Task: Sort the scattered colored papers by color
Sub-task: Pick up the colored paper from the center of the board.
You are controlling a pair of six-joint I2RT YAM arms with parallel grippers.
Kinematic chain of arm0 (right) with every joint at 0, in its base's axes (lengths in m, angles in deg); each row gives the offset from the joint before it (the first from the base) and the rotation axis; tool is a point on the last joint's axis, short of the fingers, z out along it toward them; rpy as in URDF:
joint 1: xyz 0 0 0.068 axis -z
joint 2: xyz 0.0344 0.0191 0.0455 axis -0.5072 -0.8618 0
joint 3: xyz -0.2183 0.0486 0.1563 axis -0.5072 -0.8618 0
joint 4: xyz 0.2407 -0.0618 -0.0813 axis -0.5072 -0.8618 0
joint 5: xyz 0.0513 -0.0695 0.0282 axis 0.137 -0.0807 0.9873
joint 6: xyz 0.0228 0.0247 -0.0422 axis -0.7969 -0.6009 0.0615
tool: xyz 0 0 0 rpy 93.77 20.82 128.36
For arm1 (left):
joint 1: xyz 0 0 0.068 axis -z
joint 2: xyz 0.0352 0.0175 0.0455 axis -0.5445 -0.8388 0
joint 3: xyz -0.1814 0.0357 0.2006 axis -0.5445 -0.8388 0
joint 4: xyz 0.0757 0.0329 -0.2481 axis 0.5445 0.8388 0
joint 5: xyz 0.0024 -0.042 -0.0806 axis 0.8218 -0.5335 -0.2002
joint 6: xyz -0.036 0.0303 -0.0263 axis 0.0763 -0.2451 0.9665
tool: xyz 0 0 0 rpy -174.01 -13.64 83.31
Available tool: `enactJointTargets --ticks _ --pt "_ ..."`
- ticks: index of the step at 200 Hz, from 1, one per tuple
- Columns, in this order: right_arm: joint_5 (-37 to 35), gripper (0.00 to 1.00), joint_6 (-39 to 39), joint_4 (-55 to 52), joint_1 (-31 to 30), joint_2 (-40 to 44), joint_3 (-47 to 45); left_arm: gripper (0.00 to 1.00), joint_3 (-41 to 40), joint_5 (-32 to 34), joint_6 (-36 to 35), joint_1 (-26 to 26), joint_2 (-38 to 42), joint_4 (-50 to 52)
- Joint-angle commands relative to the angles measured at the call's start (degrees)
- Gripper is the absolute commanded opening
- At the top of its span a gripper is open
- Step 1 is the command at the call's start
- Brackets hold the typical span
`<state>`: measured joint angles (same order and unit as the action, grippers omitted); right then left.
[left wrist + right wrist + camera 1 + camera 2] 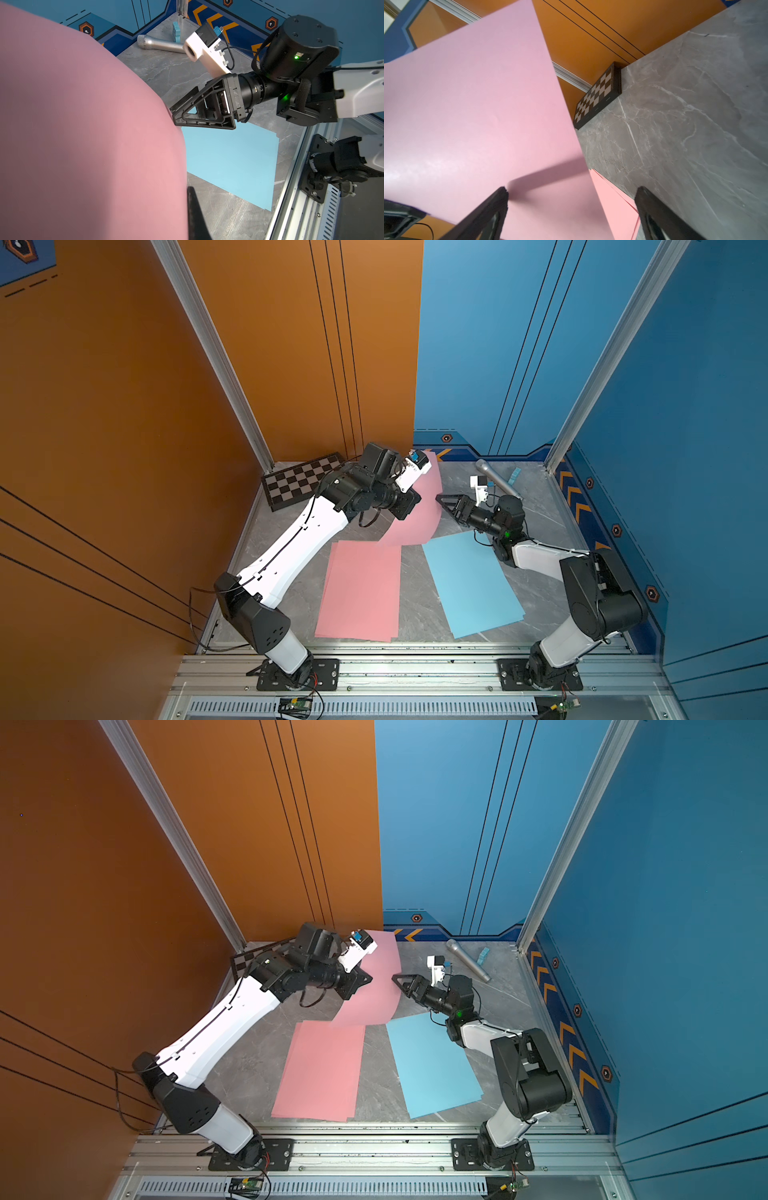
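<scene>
My left gripper (415, 502) (189, 192) is shut on a pink paper (419, 510) (93, 124) and holds it up off the table, bowed. One black finger (196, 214) shows beside the sheet; the other is hidden behind it. My right gripper (441, 500) (572, 191) is open, with its tips at the lifted sheet's (477, 104) right edge. A stack of pink papers (361, 593) (322, 1071) lies flat on the table in both top views. To its right is a stack of light-blue papers (473, 585) (434, 1065) (232, 158).
A black-and-grey checkered board (301, 483) (598, 97) leans at the back left by the orange wall. A silver microphone (496, 479) (160, 43) and a small light-blue block (515, 476) lie at the back right. Aluminium rails (415, 668) run along the front.
</scene>
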<state>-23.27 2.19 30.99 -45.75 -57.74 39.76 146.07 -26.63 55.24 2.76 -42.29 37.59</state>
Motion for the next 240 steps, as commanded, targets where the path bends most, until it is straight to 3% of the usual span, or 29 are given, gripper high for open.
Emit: enactJointTargets --ticks 1,46,105,155,240 --pt "2.6 0.97 -5.2 10.9 0.2 -1.7 -0.6 0.00 1.1 -7.5 -2.5 -0.8 2.8 1.3" --pt "4.2 0.94 -14.0 24.6 0.7 -5.1 -0.1 0.00 2.2 -18.7 -3.7 -3.0 4.5 1.2" --pt "7.1 0.96 -18.7 26.8 2.1 -7.1 2.3 0.00 -0.4 -22.0 -2.5 -6.9 7.0 1.2" --pt "8.8 0.95 -27.2 26.9 -1.9 -8.7 6.1 0.00 -3.4 -23.3 -1.4 -9.4 6.5 2.6" --pt "9.4 0.92 -28.9 26.9 -0.9 -5.0 6.7 0.00 -5.8 -26.8 0.8 -14.5 6.4 2.7"
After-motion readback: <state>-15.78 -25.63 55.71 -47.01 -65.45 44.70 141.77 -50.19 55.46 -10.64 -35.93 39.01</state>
